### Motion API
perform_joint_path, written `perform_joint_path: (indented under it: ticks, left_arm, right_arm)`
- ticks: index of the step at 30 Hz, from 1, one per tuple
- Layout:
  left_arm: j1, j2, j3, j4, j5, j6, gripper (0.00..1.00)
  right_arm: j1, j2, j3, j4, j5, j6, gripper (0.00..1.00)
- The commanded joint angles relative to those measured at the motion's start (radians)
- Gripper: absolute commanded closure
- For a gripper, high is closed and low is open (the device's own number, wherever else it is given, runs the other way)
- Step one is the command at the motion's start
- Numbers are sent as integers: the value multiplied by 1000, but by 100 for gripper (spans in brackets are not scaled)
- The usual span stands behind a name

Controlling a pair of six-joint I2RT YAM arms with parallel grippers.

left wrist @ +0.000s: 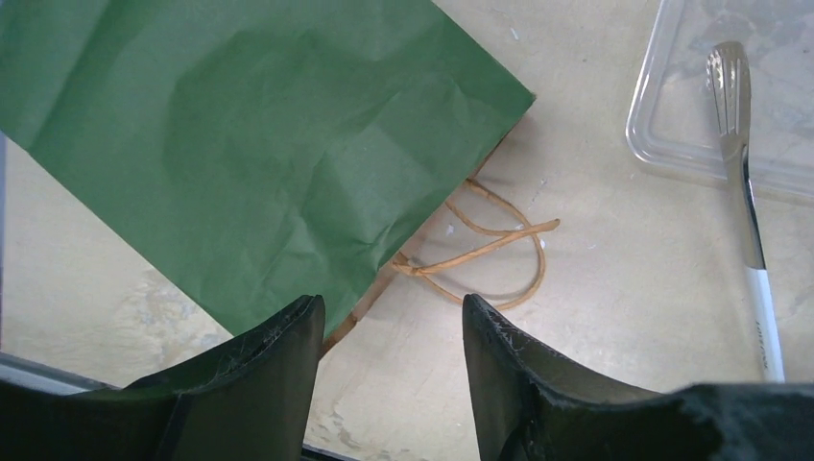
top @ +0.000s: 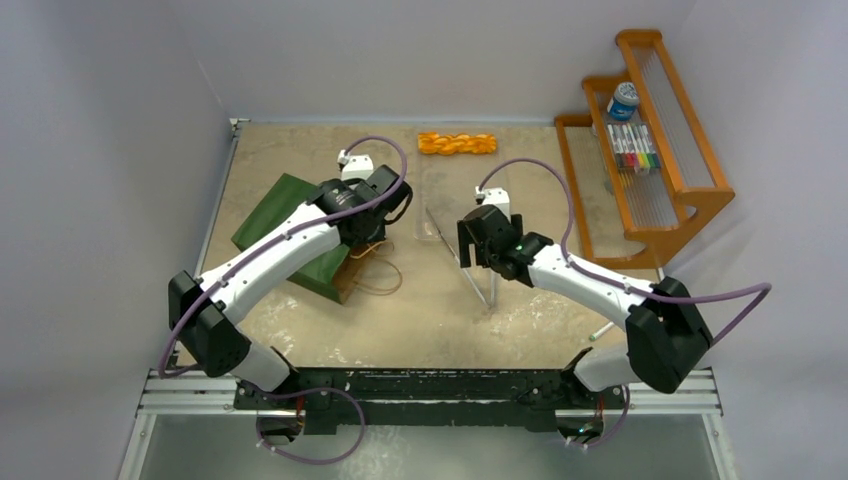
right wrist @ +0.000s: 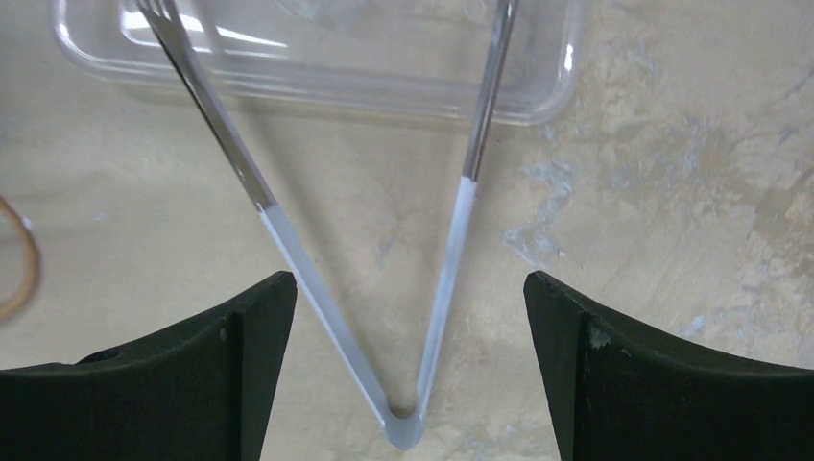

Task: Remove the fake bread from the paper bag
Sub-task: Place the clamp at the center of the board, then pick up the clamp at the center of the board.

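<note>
While my left hand [left wrist: 389,312] hangs half open and empty over the green paper bag [left wrist: 240,144], my right hand [right wrist: 408,288] is wide open and empty above the tongs [right wrist: 288,254]. The fake bread [top: 457,143] lies at the far edge of the table [top: 450,325].

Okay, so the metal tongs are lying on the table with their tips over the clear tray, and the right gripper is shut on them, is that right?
Not quite. The right gripper is open, not shut on the metal tongs. In the right wrist view its fingers stand wide on either side of them without touching. The tongs do lie on the table with their tips over the clear tray.
</note>
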Motion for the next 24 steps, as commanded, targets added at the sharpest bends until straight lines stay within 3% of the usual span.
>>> perform_joint_path:
  ticks: [1,6,9,24]
  left_arm:
    - [-23,30,77,-44,-98,29,45]
    - [-41,76,90,-55,-115,37,44]
    - [-46,86,87,-56,-122,35,44]
    - [-46,117,81,-57,-161,39,43]
  right_arm:
    - [2,-42,-45,-6,-6,42,10]
    - [16,-52,-87,5,-24,60,8]
    - [32,-54,-90,8,-38,59,0]
    - [45,30,-98,22,-62,102,0]
